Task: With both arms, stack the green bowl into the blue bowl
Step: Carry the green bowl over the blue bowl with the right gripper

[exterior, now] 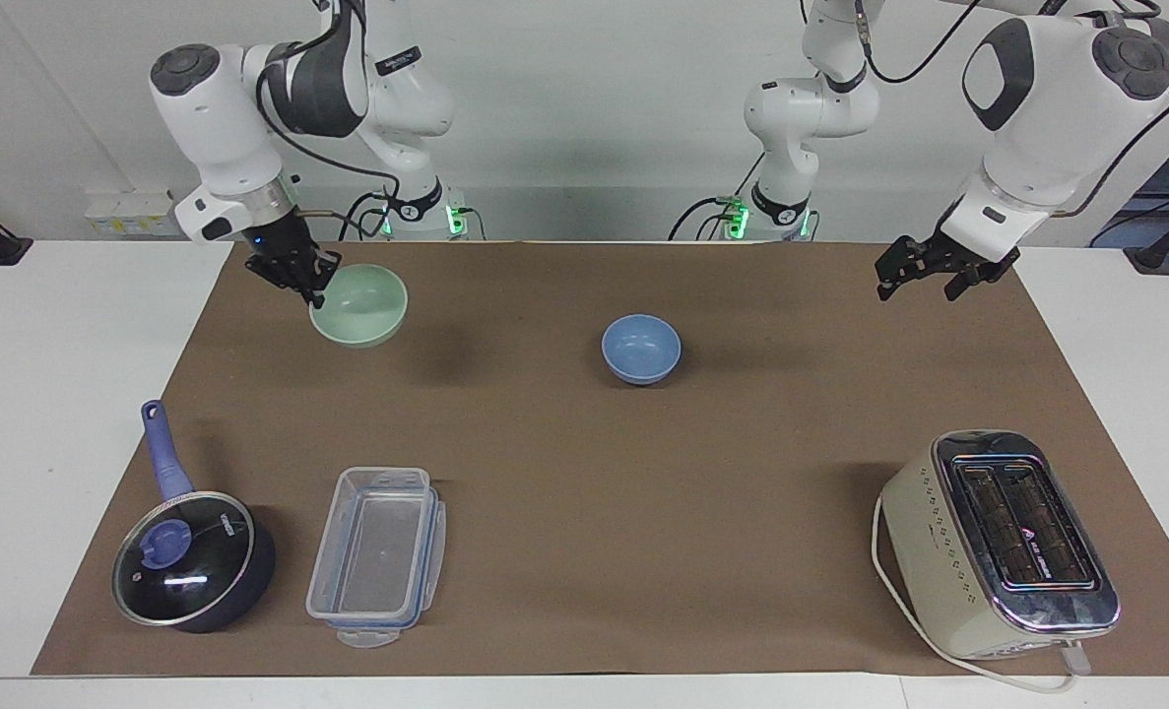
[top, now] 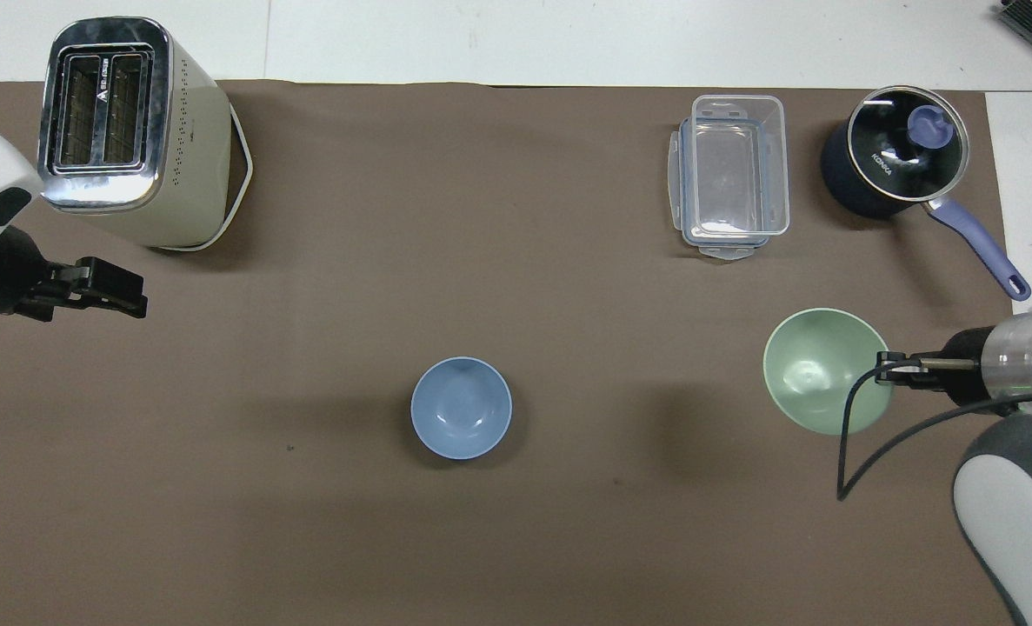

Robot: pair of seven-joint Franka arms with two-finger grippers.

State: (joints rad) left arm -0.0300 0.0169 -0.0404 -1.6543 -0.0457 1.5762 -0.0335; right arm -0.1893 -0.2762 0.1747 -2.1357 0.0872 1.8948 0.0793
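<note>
The pale green bowl (exterior: pixel 359 305) (top: pixel 820 369) hangs in the air, upright, with my right gripper (exterior: pixel 310 286) (top: pixel 885 369) shut on its rim. It is over the brown mat toward the right arm's end of the table. The blue bowl (exterior: pixel 640 348) (top: pixel 461 407) sits empty on the mat near the middle. My left gripper (exterior: pixel 919 288) (top: pixel 133 296) waits open and raised over the mat at the left arm's end, holding nothing.
A cream toaster (exterior: pixel 1003 542) (top: pixel 124 130) stands at the left arm's end, farther from the robots. A clear plastic container (exterior: pixel 377 556) (top: pixel 731 174) and a dark lidded pot with a blue handle (exterior: pixel 190 561) (top: pixel 894 156) sit at the right arm's end.
</note>
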